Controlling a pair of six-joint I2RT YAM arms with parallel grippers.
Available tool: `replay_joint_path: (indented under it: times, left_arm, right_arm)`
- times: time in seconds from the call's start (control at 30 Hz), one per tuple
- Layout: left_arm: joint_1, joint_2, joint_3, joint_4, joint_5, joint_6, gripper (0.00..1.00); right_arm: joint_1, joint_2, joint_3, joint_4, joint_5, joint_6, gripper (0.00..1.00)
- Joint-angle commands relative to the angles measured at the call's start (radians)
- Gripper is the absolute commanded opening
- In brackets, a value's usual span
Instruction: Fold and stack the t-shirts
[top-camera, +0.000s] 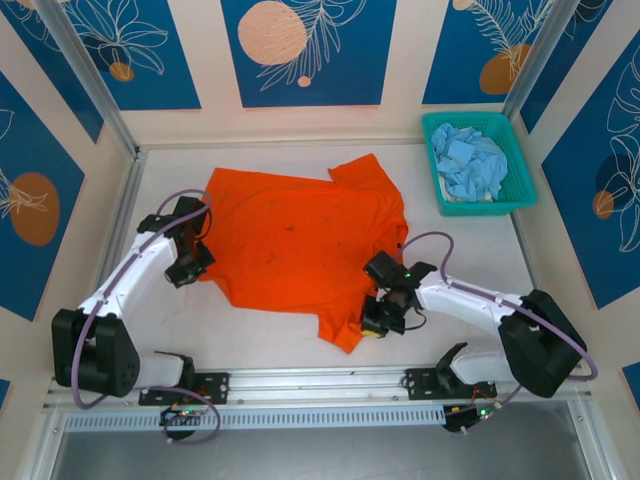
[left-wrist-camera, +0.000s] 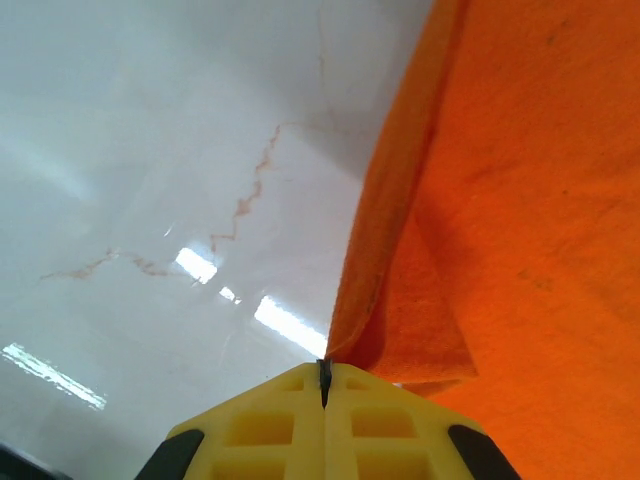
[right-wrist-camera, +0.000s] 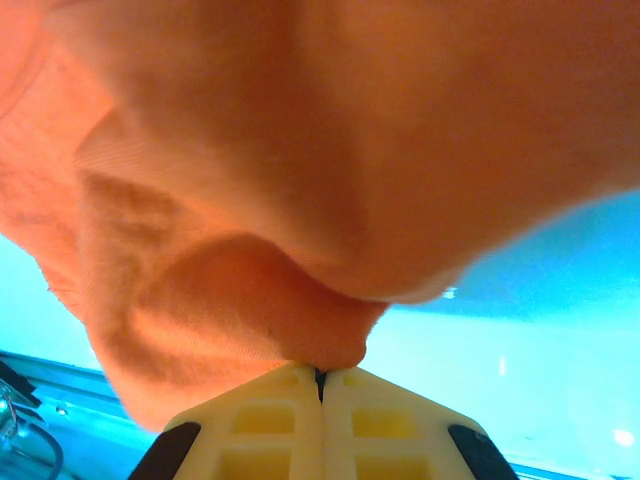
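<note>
My left end effector (left-wrist-camera: 323, 378) and right end effector (right-wrist-camera: 321, 380) are clamped on edges, probably hems, of the limp, light orange t-shirt (top-camera: 300, 235).

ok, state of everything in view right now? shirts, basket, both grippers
orange t-shirt: spread on the table, unfolded, wrinkled, pinched at two edges
pale blue t-shirts: unfolded, crumpled in a heap in the teal basket
teal basket: upright, at the table's far right
left gripper: shut on the orange t-shirt's left edge
right gripper: shut on the orange t-shirt's near right edge, cloth bunched at its tips
</note>
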Motion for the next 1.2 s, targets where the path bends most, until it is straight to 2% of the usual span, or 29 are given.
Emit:
replay_joint_path:
  times: [0.0,0.17,0.27,0.33,0.43,0.5,0.8,1.0,1.17]
  left_arm:
    - [0.007,-0.037,-0.036,-0.036,-0.037,-0.026,0.00]
    - [0.014,-0.107,-0.073,-0.067,-0.084,-0.059,0.00]
    - [0.035,-0.147,-0.084,-0.071,-0.096,-0.068,0.00]
    - [0.049,-0.157,-0.083,-0.071,-0.097,-0.067,0.00]
    - [0.052,-0.154,-0.074,-0.075,-0.092,-0.061,0.00]
    - [0.054,-0.154,-0.072,-0.074,-0.086,-0.061,0.00]
    - [0.055,-0.125,-0.043,-0.058,-0.066,-0.059,0.00]
    - [0.054,-0.103,-0.025,-0.050,-0.057,-0.056,0.00]
    - [0.054,-0.079,-0.019,-0.044,-0.043,-0.051,0.00]
  right_arm:
    - [-0.031,-0.055,-0.015,-0.114,0.024,0.018,0.00]
    - [-0.095,-0.099,-0.001,-0.275,0.111,0.047,0.00]
    - [-0.134,-0.140,-0.013,-0.301,0.139,0.060,0.00]
    - [-0.162,-0.154,-0.022,-0.295,0.130,0.051,0.11]
    - [-0.176,-0.149,-0.026,-0.281,0.088,0.026,0.38]
    - [-0.167,-0.150,-0.034,-0.278,0.064,0.013,0.48]
    - [-0.101,-0.190,-0.070,-0.314,0.047,0.054,0.44]
    - [-0.015,-0.272,-0.132,-0.212,0.031,0.133,0.38]
    - [-0.006,-0.218,-0.149,-0.159,0.045,0.125,0.37]
